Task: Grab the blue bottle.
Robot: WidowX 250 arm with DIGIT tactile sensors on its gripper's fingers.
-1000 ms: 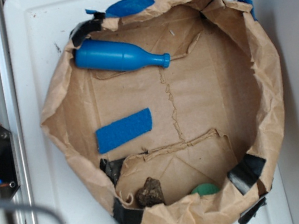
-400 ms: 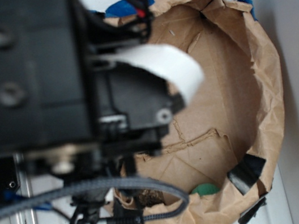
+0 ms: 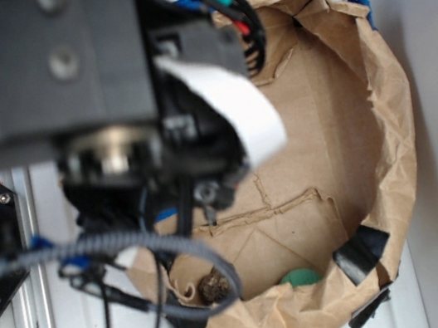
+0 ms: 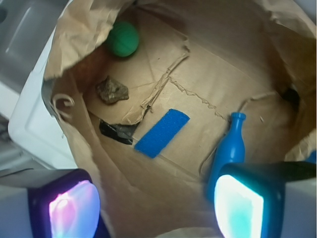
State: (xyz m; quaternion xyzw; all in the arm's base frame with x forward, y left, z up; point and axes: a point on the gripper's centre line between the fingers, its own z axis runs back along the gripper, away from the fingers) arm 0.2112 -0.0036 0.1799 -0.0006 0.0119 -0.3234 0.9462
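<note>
No text, label, brand, number or sign can be read in either view. The white strip on the arm (image 3: 231,111) in the exterior view is blank as far as it shows, and the arm's dark housing is too blurred to tell whether it carries any marking. In the wrist view the blue bottle (image 4: 229,146), the brown paper wall (image 4: 79,29) and the flat blue strip (image 4: 162,132) show plain surfaces with no lettering.
</note>
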